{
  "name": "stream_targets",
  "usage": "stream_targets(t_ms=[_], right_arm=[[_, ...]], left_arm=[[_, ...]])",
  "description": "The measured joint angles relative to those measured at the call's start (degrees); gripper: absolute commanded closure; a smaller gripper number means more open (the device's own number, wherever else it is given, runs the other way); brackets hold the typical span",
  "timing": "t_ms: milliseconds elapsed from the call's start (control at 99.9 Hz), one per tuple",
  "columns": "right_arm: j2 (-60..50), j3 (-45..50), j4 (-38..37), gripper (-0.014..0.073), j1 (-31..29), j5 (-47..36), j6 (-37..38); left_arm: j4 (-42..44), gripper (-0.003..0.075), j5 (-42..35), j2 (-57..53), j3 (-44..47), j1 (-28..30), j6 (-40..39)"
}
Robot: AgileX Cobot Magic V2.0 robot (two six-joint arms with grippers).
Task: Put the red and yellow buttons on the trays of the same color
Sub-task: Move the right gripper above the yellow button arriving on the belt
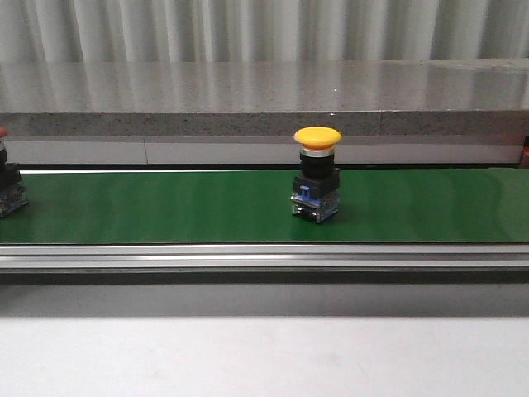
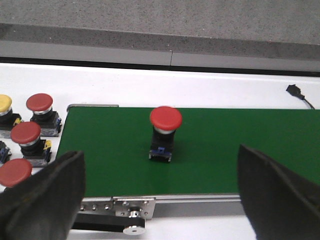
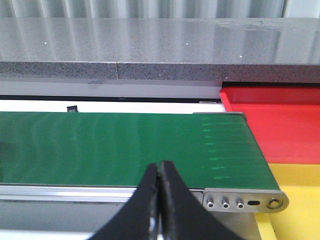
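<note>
Left gripper (image 2: 160, 200) fingers spread wide, nothing between them, hovering over the near edge of the green conveyor belt (image 2: 225, 150) at its end. Red button (image 2: 165, 131) stands upright on the belt, straight ahead of the gap, not touched. Beside that belt end, on the white table: three more red buttons (image 2: 39, 107) and one yellow-capped one (image 2: 4, 107), partly cut off. Right gripper (image 3: 159, 200) fingers pressed together, holding nothing, above the near rail at the other belt end. Red tray (image 3: 280, 125) sits just past that end, yellow tray (image 3: 295, 200) next to it, nearer the camera. Front view: yellow button (image 1: 316, 174) upright mid-belt; another button (image 1: 8, 182) at the left edge, mostly cropped. No arms visible in the front view.
</note>
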Motion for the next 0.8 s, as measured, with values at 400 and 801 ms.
stream_targets(t_ms=[400,801], right_arm=[[0.0,0.0,0.0,0.0661,0.0,-1.2,0.0],[4.5,-5.9,1.2,0.0661,0.0,-0.4,2.2]], left_arm=[[0.7,0.074,-2.6,-9.0,7.9,-0.1,0.0],[0.8,0.074,-3.3,-9.0,8.1,-0.1,0.1]])
